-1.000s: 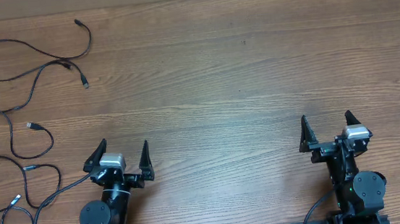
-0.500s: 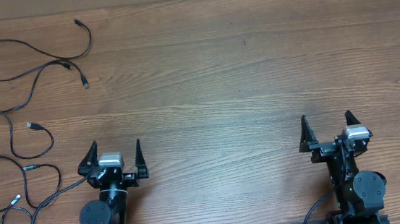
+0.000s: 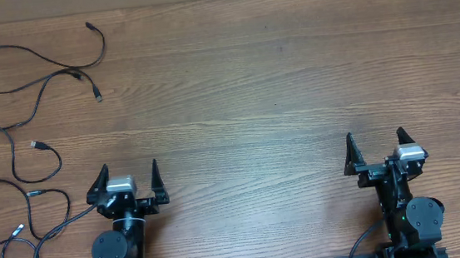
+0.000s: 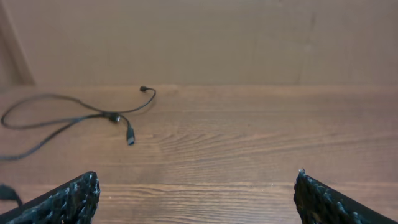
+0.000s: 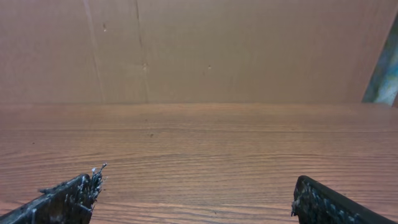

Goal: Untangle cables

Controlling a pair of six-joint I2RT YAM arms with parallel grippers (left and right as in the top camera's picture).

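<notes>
Holding the left gripper [image 3: 128, 167] wide open and empty above the near edge of the desk [image 3: 275, 75], toward the near-left corner. Holding the right gripper [image 3: 373, 137] just as wide and just as empty toward the near-right corner, well apart from the first. Pointing both grippers toward the far edge. Leaving the thin black cables [image 3: 75, 72] sprawling loose along the left edge, running from the far-left corner down toward the near-left corner, looping and crossing one another in places, with small plugs [image 3: 98, 96] showing at several ends.
</notes>
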